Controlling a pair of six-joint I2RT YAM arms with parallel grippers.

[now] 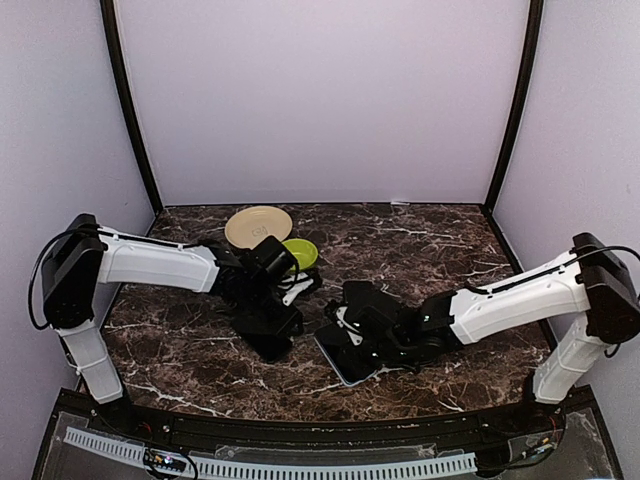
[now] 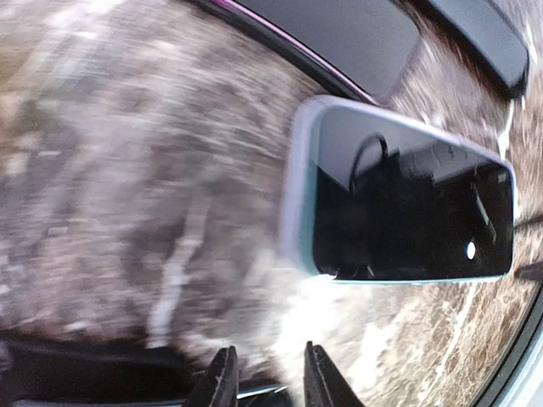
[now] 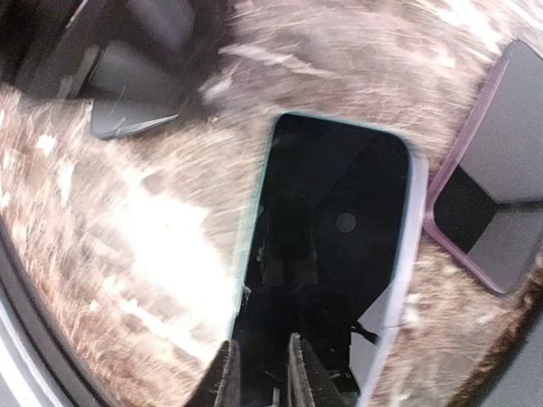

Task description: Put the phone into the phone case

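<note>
— Right end effector (image 3: 259, 373) hangs low over the phone (image 3: 331, 254), fingers drawn nearly together and pinching nothing. Where does the phone lie?
— Inside the phone case (image 2: 297, 203), flat on the surface (image 3: 127, 237) toward the near edge. Left end effector (image 2: 267, 381) sits just beside it, its fingers likewise close together and empty.
— Is the phone seated?
— Probably not all round, since the rim looks wider along one long side. Pressing down with closed tips along that edge, corner by corner, should snap it home, while the other arm steadies the case against sliding.
— And the materials?
— Hard, glossy black glass sits in a soft, pale lavender shell with rounded corners. The polished veined marble beneath looks slippery. A purple-rimmed phone (image 3: 492, 195) lies close by.
</note>
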